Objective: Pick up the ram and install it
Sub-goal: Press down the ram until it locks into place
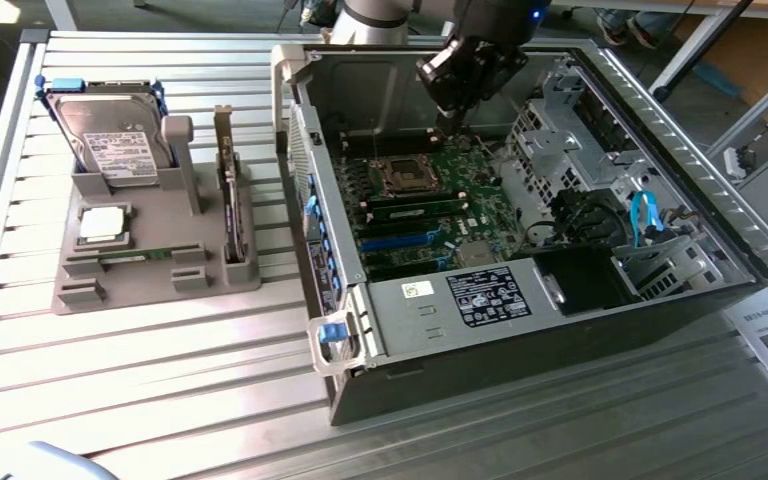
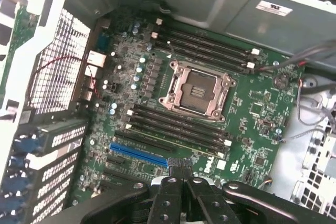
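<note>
Exterior view: the end effector [image 1: 446, 128] hangs shut inside the open case [image 1: 651, 120], over the motherboard's [image 1: 471, 200] far edge — holding nothing. A ram [image 1: 137, 255] lies in the holder [image 1: 131, 290] at left on the table [image 1: 157, 400].

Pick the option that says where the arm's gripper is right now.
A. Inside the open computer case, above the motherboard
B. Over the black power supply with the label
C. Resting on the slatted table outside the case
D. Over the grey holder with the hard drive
A: in the exterior view the gripper hangs inside the open computer case, its closed fingers pointing down at the green motherboard, away from the grey holder.
</note>
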{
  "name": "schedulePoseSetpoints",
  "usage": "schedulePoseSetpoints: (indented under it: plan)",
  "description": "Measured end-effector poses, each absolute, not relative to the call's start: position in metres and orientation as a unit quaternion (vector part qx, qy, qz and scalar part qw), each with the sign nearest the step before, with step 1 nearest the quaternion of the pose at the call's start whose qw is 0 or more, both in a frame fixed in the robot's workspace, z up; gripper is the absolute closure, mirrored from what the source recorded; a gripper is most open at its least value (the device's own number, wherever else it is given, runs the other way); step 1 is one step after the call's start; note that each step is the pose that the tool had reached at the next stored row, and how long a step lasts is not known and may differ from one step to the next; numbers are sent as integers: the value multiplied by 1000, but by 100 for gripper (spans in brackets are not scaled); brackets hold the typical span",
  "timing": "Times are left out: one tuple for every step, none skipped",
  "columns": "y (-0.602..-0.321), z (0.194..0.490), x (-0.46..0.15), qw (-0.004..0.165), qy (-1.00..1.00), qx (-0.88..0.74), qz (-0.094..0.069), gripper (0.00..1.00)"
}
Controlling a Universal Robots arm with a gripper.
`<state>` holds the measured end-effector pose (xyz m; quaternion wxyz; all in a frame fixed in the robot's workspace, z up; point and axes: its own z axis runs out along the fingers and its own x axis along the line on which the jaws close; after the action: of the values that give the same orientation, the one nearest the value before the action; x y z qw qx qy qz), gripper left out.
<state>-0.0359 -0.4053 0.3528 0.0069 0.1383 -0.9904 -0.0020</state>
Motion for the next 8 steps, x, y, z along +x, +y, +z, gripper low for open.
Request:
schedulePoseSetpoints:
  plan:
    - [-405, 353, -36, 7, -991, 132, -2, 90]
    - [-405, 353, -36, 7, -993, 121, -2, 90]
    - [-405, 353, -36, 7, -994, 112, -2, 90]
    - [-405, 352, -36, 7, -995, 104, -2, 90]
    - [-405, 352, -36, 7, -995, 98, -2, 90]
    - [-405, 352, -36, 7, -996, 91, -2, 90]
    - [-405, 352, -36, 7, -996, 84, -2, 90]
    - [-405, 352, -36, 7, -997, 77, -2, 90]
